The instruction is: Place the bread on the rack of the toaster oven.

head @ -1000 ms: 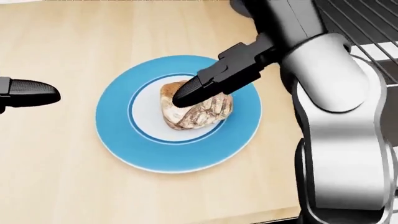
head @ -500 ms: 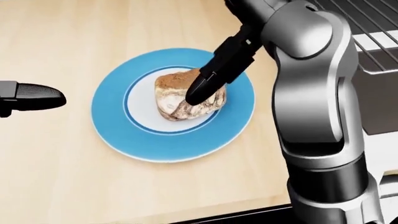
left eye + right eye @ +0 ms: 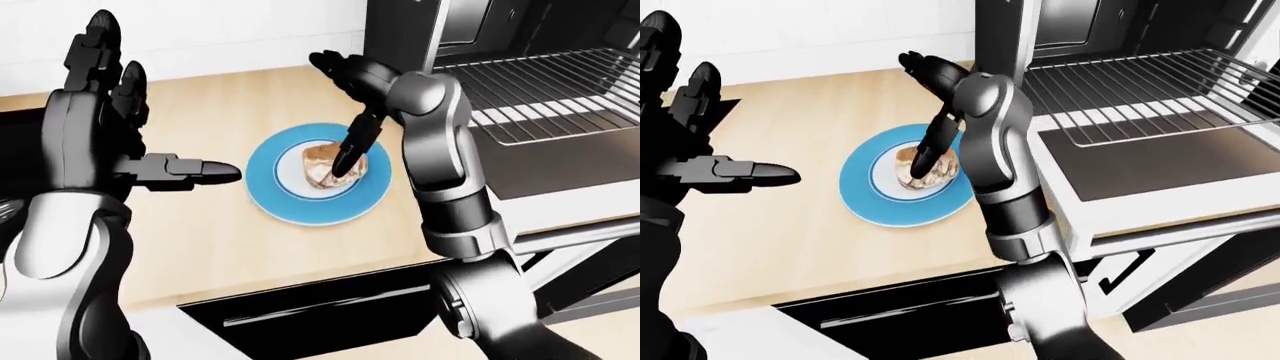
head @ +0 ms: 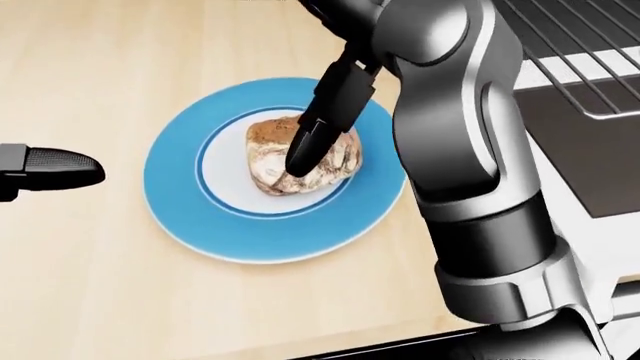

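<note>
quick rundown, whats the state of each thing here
bread: lying on the plate, not lifted
plate: flat on the counter
toaster oven: door open, rack bare
right hand: open, one of its fingers down on the bread
left hand: open, raised left of the plate

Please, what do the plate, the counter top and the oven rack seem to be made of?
The plate looks like glazed ceramic: smooth blue rim, white centre, though a render could equally mean plastic. The counter top looks like pale wood with faint grain, matte. The oven rack looks like bare metal wire: thin parallel grey bars with a shine.
</note>
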You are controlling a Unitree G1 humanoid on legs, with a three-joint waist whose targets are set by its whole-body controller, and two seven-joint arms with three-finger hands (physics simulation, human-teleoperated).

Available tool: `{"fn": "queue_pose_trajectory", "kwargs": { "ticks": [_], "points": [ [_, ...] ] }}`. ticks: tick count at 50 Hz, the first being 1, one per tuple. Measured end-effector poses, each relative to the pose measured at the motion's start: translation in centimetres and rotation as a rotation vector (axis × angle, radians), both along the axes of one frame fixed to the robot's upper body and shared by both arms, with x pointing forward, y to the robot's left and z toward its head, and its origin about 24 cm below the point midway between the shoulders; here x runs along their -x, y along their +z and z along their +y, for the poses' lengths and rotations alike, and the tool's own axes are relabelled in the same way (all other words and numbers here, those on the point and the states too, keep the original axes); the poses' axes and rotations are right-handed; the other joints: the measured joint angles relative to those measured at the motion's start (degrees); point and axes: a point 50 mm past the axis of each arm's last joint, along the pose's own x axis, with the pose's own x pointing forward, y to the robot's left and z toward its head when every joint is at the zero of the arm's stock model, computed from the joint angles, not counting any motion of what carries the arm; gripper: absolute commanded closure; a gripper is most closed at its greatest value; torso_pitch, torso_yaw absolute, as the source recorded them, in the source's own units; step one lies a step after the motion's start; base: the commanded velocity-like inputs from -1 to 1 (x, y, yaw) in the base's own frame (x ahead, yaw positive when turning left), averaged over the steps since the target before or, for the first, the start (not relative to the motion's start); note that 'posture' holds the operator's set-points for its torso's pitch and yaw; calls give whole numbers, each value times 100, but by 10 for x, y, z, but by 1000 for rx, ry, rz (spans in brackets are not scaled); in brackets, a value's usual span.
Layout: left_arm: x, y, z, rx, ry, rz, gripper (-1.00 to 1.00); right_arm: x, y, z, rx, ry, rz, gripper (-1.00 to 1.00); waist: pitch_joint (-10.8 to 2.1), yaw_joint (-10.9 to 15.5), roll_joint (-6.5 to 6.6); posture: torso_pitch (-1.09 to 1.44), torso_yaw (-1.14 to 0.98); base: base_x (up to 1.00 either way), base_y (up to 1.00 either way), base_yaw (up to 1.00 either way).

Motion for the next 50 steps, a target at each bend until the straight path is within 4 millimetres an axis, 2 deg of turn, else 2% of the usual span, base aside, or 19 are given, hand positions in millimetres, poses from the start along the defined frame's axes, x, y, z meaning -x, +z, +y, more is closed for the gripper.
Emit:
{"fn": "queue_pose_trajectory", "kwargs": {
  "ticks": [38,50],
  "points": [
    [-2,-5,-2,-2,-2,4,-100,-2,-16,2,41,6,77,-100,-18,-5,6,0,0,0,0,0],
    [0,-4,1,-1,2,2,-100,-6,-27,-1,31,-10,108,-95,-18,-3,5,0,0,0,0,0]
  ]
}}
